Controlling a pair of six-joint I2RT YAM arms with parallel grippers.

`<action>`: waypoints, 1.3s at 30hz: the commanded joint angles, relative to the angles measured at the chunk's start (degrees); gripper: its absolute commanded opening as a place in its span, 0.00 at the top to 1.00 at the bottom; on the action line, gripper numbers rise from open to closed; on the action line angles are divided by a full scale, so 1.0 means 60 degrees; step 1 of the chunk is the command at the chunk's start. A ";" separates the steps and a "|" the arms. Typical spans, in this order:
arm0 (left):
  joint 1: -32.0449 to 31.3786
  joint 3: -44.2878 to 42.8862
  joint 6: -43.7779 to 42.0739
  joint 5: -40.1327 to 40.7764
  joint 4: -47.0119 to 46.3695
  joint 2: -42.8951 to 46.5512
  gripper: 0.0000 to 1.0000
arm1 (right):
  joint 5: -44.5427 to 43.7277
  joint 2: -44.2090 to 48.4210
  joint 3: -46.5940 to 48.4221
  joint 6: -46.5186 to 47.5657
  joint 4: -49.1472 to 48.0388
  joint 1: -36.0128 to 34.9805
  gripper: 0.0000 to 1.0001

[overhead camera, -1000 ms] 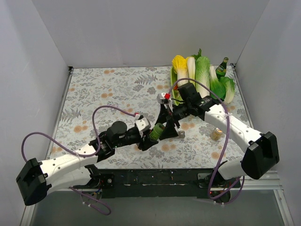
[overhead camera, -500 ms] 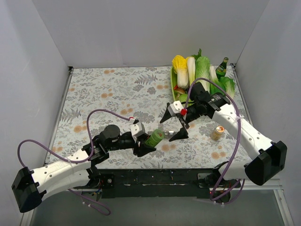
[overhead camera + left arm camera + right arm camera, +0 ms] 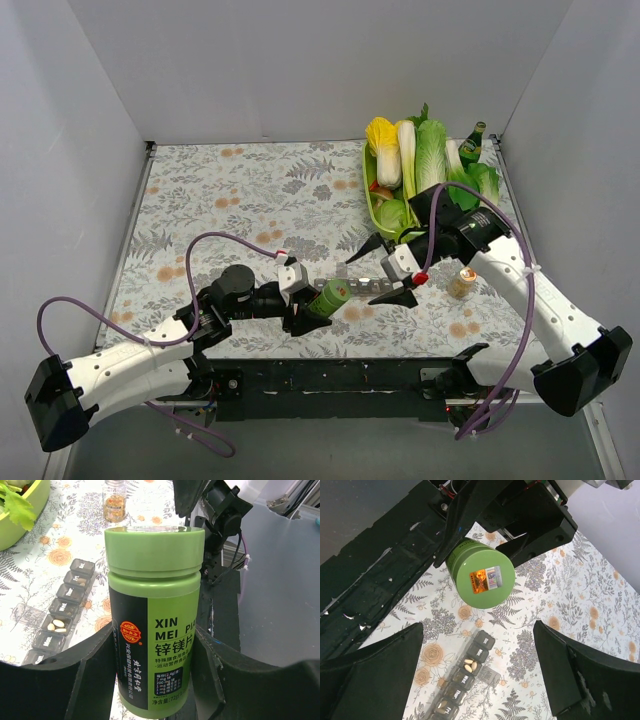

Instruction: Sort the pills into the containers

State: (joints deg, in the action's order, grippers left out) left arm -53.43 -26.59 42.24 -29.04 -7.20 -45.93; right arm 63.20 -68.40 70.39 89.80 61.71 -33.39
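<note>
Grey containers (image 3: 62, 607), end behind left hand (image 3: 152, 632)

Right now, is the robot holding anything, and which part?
The left gripper grips the green bottle by its sides, near the base, lid free. The right gripper is open, holding nothing.

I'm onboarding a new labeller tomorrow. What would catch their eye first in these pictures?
The green plastic pill bottle, lid on, clamped in the left gripper near the front centre of the floral table, stands out first. Just right of it the right gripper gapes wide over the grey strip of small pill compartments, some holding pale pills. At the far right corner lies a bright pile of leafy cabbages.
</note>
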 commanded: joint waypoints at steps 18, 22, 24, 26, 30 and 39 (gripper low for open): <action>0.0013 -0.0300 -0.0140 -0.0624 -0.0777 -0.0518 1.00 | -0.0689 -0.1827 0.1745 0.1089 0.1916 -0.1554 0.15; 0.0013 -0.0300 -0.0155 -0.0668 -0.0777 -0.0548 1.00 | -0.0879 -0.1886 0.1789 0.0636 0.1611 -0.1716 0.21; 0.0013 -0.0314 -0.0155 -0.0625 -0.0777 -0.0519 1.00 | -0.1011 -0.1827 0.1731 0.0445 0.1420 -0.1745 0.25; 0.0013 -0.0315 -0.0155 -0.0595 -0.0821 -0.0519 1.00 | -0.1114 -0.1755 0.1643 -0.0184 0.0952 -0.1789 0.32; 0.0013 -0.0329 -0.0126 -0.0288 -0.0880 -0.0489 1.00 | -0.1217 -0.1652 0.1467 -0.1342 0.0335 -0.1847 0.51; -0.0060 -0.0856 -0.0535 0.2623 -0.0777 -0.0928 1.00 | -0.1653 -0.1988 0.0896 -0.7580 -0.1666 -0.2067 0.64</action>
State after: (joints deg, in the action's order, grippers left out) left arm -53.78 -27.00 41.28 -26.48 -8.40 -50.26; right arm 53.45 -79.48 77.91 70.41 61.06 -44.31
